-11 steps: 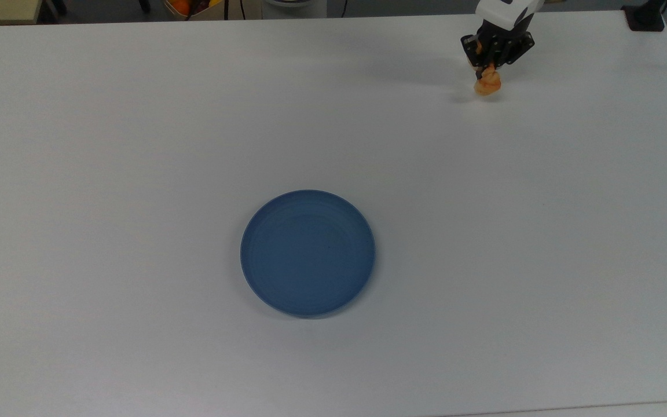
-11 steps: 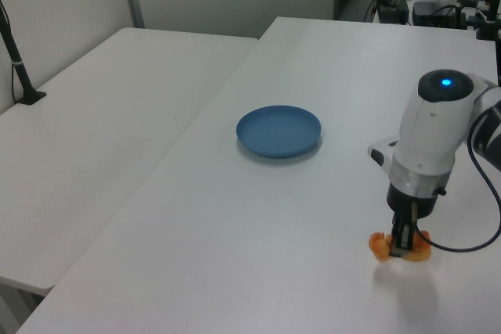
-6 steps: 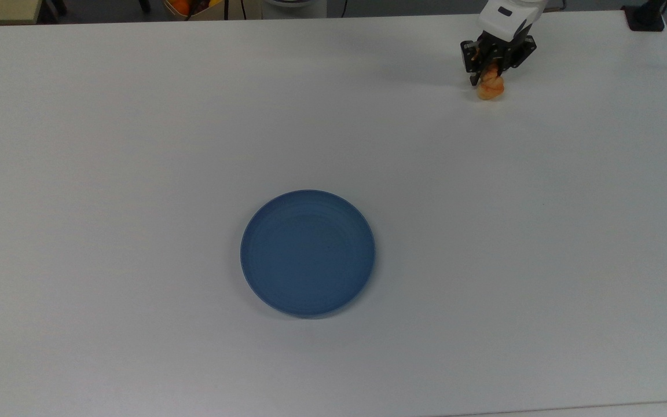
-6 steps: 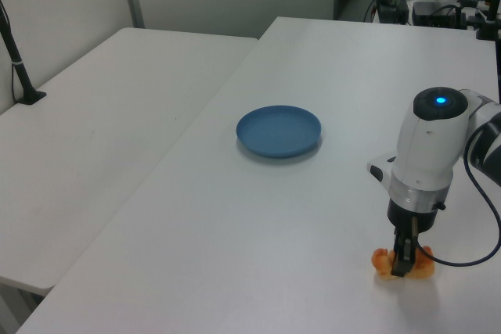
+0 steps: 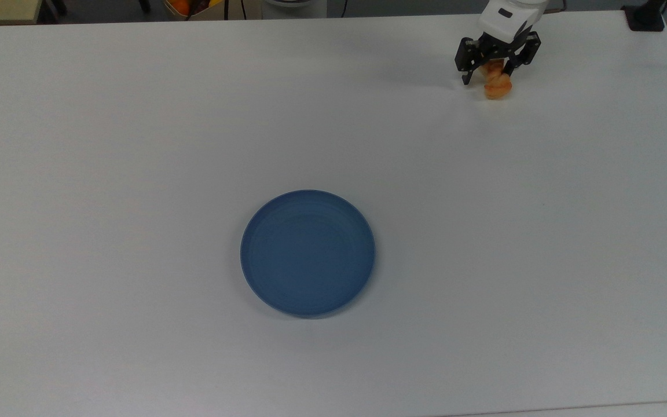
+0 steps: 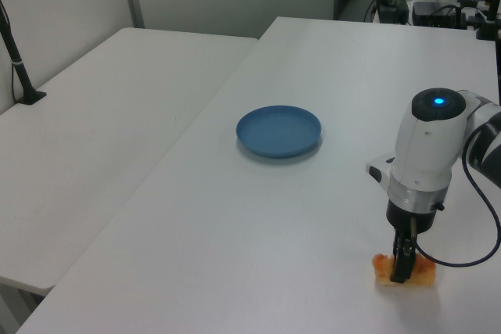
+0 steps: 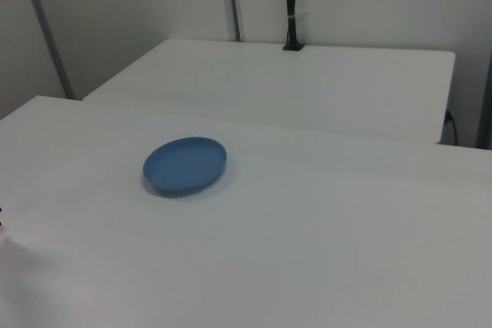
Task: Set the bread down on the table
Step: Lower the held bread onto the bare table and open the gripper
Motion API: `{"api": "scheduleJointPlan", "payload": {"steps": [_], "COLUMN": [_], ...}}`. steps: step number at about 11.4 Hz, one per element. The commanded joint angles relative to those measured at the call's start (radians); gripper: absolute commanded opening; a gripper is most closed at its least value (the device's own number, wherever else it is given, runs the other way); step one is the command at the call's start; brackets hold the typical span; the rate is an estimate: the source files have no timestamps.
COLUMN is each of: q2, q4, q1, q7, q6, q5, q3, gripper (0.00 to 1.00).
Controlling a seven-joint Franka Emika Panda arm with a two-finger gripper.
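A: Where do you log the bread [image 5: 497, 86] at this point?

B: You can enter it as down on the table [image 5: 136, 116], near the far right corner in the top view. In the left view the bread [image 6: 405, 272] sits flat on the white top at the lower right, its pale underside against the surface.

A: And the claw?

B: Note the gripper [image 5: 487, 74] as spread apart. In the top view its two black fingers stand either side of the bread, the left one clear of it with white table showing in between, the right one close against the bread's upper part. You cannot tell from that view whether the right finger touches it. In the left view the gripper [image 6: 401, 269] points straight down, fingertips low in front of the bread, just above the table.

A: Anything else for the entry?

B: Put down the blue plate [image 5: 308, 252]: bare, near the middle of the table in the top view, well apart from the bread. You see the same plate [image 7: 184, 164] left of centre in the right view. In the left view the arm's white body [image 6: 427, 146] stands upright above the gripper, a blue light on top.
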Motion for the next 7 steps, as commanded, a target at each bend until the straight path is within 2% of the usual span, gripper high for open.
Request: {"api": "scheduleJointPlan", "payload": {"steps": [1,4,7], "q2": [0.003,0.003,0.003], "q4": [0.005,0.010,0.123], "q1": [0.009,0.009,0.008], "q7": [0.022,0.022,0.020], "q6": [0.001,-0.010,-0.110], "q5": [-0.022,-0.022,-0.020], "q3": [-0.006,-0.006,-0.006], "gripper": [1.00,1.00,1.00]}}
